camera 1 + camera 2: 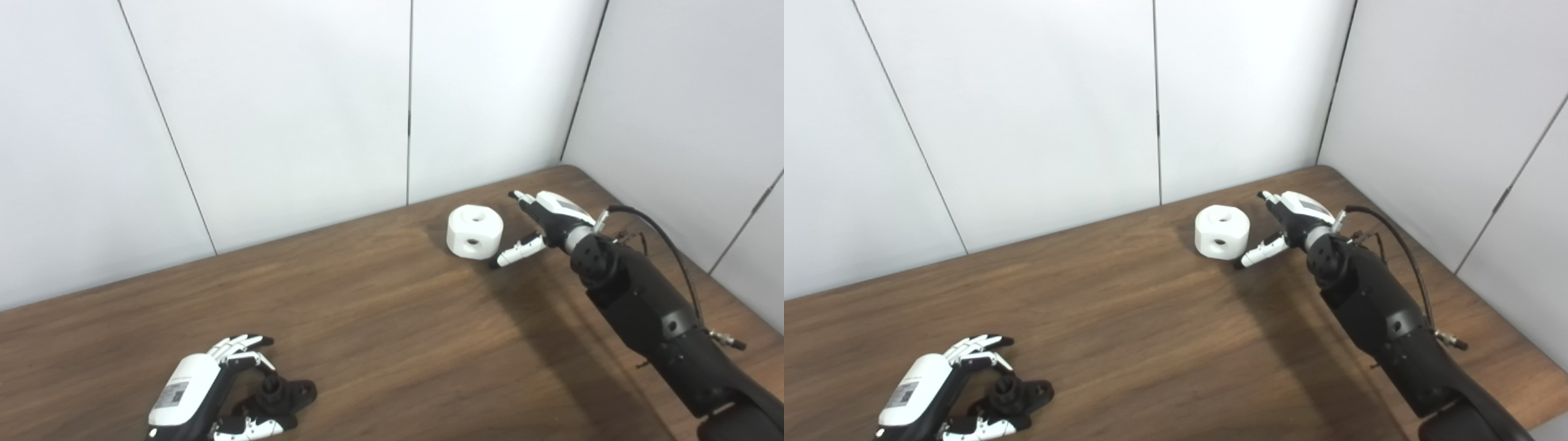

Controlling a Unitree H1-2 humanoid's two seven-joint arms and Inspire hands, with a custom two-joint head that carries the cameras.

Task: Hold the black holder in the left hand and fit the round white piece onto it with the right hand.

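Observation:
The black holder lies flat on the wooden table near the front left, a short post standing up from its base. My left hand curls around it with index finger and thumb closed on it. The round white piece, a chunky block with holes in its top and side, sits at the back right of the table. My right hand is just to its right, open, thumb reaching toward the piece's lower side and fingers stretched beyond it, not gripping.
White wall panels close off the back and right side of the table. The table's right corner lies just behind my right hand. My right forearm crosses the right part of the table.

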